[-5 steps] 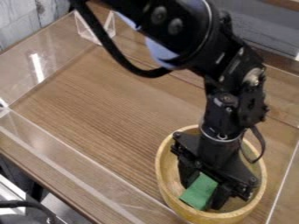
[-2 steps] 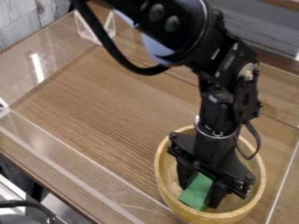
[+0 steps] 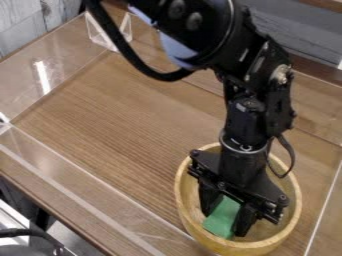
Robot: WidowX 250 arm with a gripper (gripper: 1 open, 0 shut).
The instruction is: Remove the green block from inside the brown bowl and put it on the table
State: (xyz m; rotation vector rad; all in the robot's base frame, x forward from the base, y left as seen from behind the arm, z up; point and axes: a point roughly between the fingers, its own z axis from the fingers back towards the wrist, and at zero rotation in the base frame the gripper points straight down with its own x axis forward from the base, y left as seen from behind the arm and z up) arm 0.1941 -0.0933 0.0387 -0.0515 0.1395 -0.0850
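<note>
Compared with a second before, little had changed: the black arm (image 3: 254, 110) stood a shade more upright over the bowl, and the green block sat at nearly the same spot, perhaps slightly further left. The gripper (image 3: 230, 212) pointed straight down into the brown bowl (image 3: 287, 232), its fingers closed tight on the green block (image 3: 219, 218), which showed as a bright tilted bar between them, low inside the bowl. Whether the block's lower end touched the bowl's floor could not be told.

Nothing else showed inside the bowl around the block and the gripper. The bowl sat near the lower right corner of the table (image 3: 120, 120), its thick pale rim visible left and right of the gripper.

The table was brown wood grain, with clear walls (image 3: 47, 165) along its edges catching glare. Behind it ran a grey surface at upper right.
</note>
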